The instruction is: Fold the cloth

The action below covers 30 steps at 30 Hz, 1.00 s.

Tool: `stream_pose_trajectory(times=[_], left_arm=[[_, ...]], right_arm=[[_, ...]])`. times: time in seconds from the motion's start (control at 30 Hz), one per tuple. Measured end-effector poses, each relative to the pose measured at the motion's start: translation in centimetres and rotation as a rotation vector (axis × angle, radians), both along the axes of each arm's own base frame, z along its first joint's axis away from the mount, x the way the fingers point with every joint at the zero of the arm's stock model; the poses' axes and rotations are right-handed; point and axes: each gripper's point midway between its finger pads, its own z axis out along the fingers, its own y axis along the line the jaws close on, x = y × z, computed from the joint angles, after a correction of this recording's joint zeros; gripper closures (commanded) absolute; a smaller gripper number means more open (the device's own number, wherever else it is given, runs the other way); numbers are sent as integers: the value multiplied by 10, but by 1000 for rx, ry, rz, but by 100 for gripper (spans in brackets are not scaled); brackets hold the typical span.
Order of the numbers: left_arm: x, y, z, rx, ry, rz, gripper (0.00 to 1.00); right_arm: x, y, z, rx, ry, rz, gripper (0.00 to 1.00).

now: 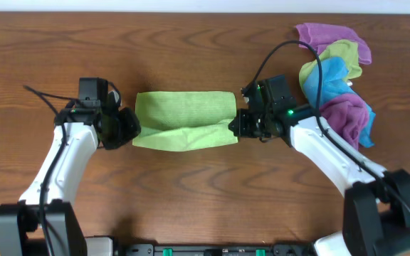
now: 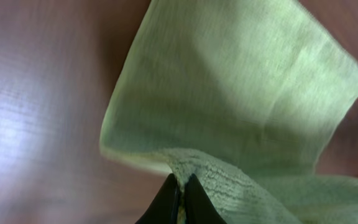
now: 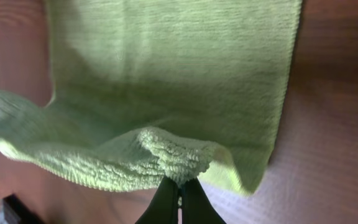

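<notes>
A light green cloth [image 1: 184, 112] lies on the wooden table between my two arms, its near edge lifted and curled over. My left gripper [image 1: 128, 129] is shut on the cloth's near left corner, seen in the left wrist view [image 2: 180, 186] with the cloth [image 2: 241, 93] spread beyond it. My right gripper [image 1: 238, 126] is shut on the near right corner; in the right wrist view [image 3: 180, 190] the pinched edge bunches at the fingertips and the cloth [image 3: 173, 68] lies flat behind.
A pile of purple, yellow-green and blue cloths [image 1: 337, 78] lies at the back right, close behind the right arm. Black cables run over the arms. The table's far edge [image 1: 191, 13] meets a white wall.
</notes>
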Motion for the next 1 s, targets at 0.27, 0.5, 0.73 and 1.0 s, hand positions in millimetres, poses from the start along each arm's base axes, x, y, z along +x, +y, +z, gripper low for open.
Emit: stream_pose_trajectory(times=[0.27, 0.5, 0.73, 1.0], left_arm=[[49, -3, -12, -28, -132, 10, 94], [82, -5, -15, -39, -180, 8, 94], [109, -2, 13, -24, -243, 13, 94], [109, 10, 9, 50, -237, 20, 94]], right_arm=[[43, -17, -11, -2, -32, -69, 99], [86, -13, 1, 8, -116, -58, 99], [96, -6, -11, 20, -102, -32, 99], [110, 0, 0, 51, -174, -27, 99]])
